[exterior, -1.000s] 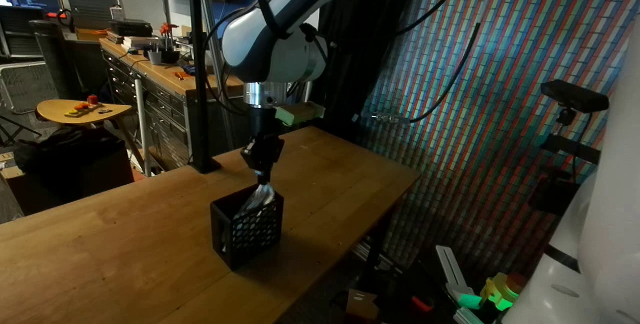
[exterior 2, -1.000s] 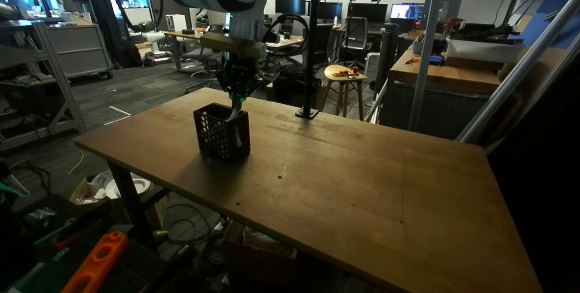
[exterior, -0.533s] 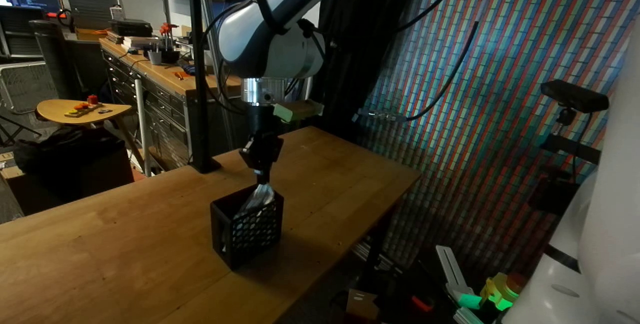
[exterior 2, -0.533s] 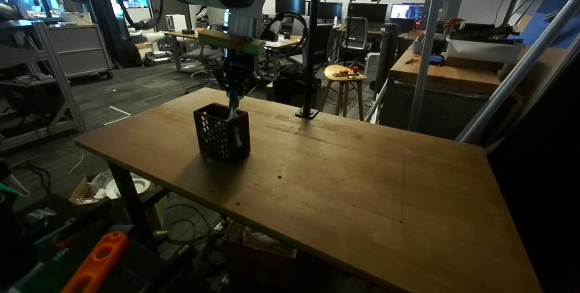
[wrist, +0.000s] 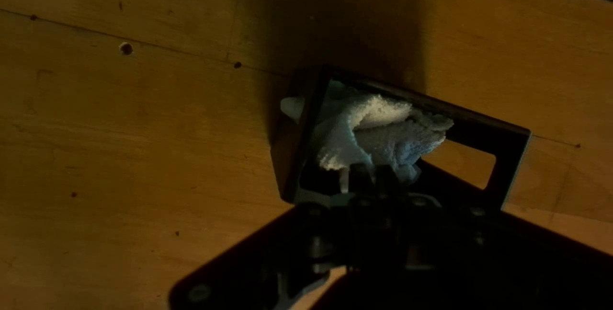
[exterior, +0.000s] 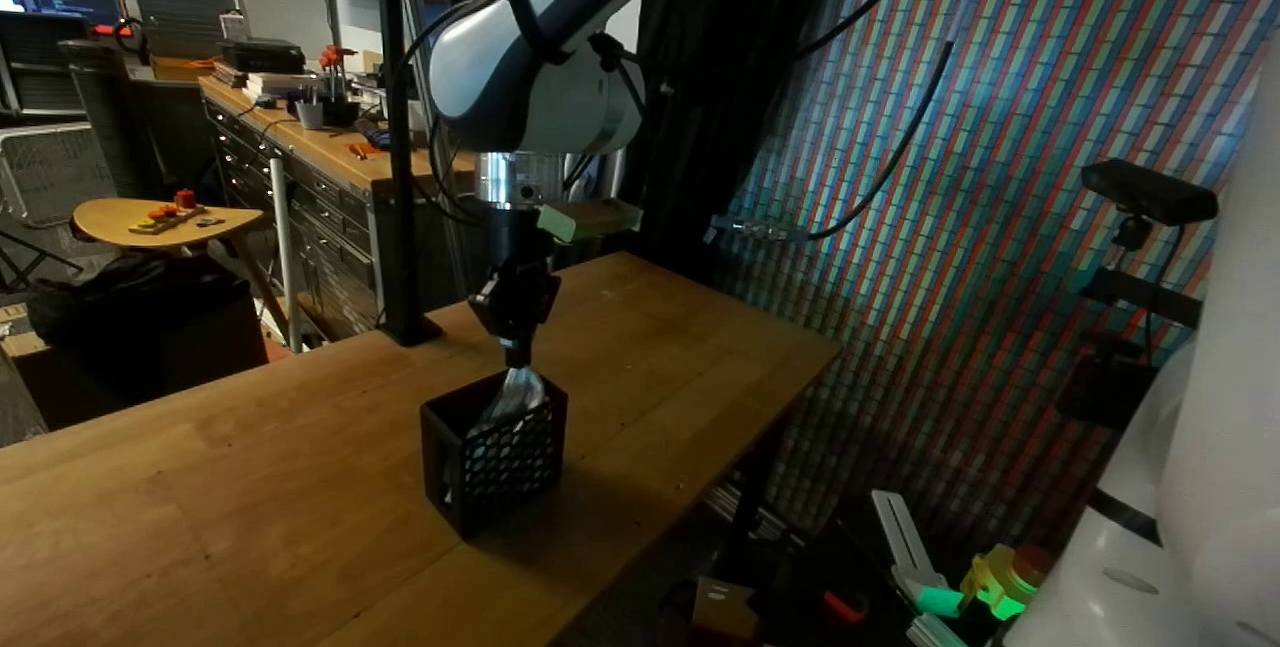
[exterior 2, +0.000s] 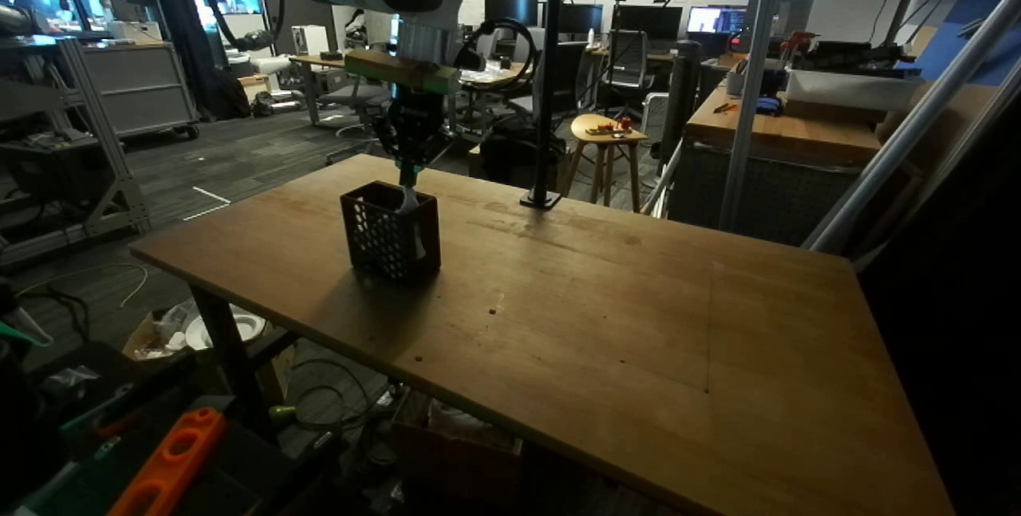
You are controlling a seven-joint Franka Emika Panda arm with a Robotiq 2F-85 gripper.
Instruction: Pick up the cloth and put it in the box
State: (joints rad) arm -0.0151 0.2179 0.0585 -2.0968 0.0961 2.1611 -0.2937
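Cloth [exterior: 521, 394] | long axis steep | points down from gripper [exterior: 518, 358] into box [exterior: 463, 475]

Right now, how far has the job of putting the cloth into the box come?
Done: the cloth is picked up, and most of it is inside the box.
Under way: the hand grips its upper end, visible above the box in both exterior views.
Left, probably: opening the hand, not yet done, so that this end drops inside too.
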